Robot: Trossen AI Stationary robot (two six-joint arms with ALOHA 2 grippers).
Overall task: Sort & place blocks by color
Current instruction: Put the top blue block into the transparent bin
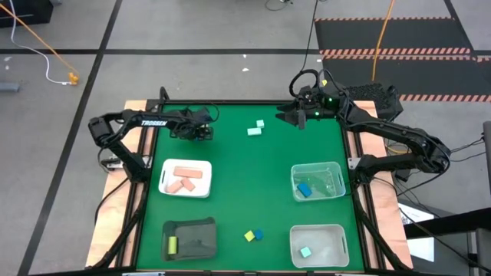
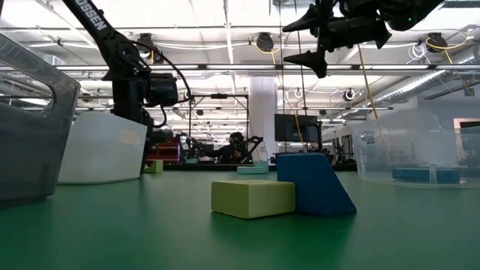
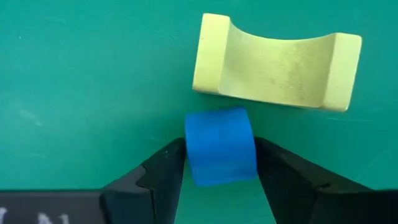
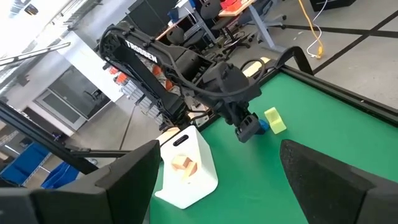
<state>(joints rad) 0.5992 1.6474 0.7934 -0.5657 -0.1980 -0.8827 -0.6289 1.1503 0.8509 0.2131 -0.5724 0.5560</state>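
We have the left end effector (image 3: 219,163) low over the green bench (image 1: 253,184), its two fingers set on either side of a small blue block (image 3: 221,146). Both finger tips sit right at the block's flanks, so the jaws look nearly closed on it, though we cannot tell whether they are pressing yet or whether the block is lifted. Just ahead of the finger tips, almost touching the blue block, lies a yellow block (image 3: 277,62) with a scooped-out face.

We judge that we are at the pick stage for the blue piece. The next move calls for a firm grip, a straight lift that does not nudge the yellow neighbour, and then a carry across the bench to the clear bin (image 1: 335,170) that already holds a blue block (image 1: 304,189), well away from this end effector on the far side.

Our right end effector (image 4: 217,177) hangs high above the bench with its fingers spread wide and nothing between them. Two mint blocks (image 1: 256,129) lie on the bench near it. Other sorted pieces sit well apart from both: pink blocks (image 1: 183,179) on the white tray (image 1: 166,182), a yellow one (image 1: 173,245) in the dark tray (image 1: 201,230).
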